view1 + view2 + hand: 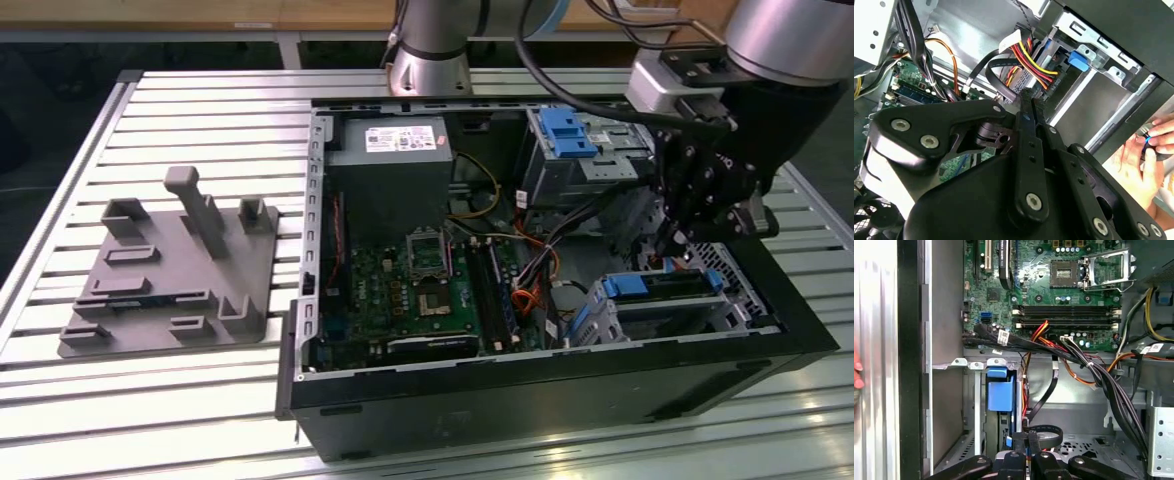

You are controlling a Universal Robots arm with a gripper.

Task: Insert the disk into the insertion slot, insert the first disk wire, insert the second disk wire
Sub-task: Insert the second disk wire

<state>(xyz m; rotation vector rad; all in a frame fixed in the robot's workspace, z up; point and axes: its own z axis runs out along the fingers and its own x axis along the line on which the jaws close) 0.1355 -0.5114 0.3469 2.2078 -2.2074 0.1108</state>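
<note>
I see the disk (663, 287) with its blue bracket already sitting in the insertion slot (674, 310), at the lower right of the exterior view. My gripper (681, 238) hangs just above it, fingers (1026, 120) pressed together on a thin black wire (1046, 432). The wires look unfinished to me.

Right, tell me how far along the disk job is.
The disk already sits in the insertion slot, blue bracket showing. The end effector hangs just above it, next to a looped black cable. Whether either wire is plugged in cannot be seen.
</note>
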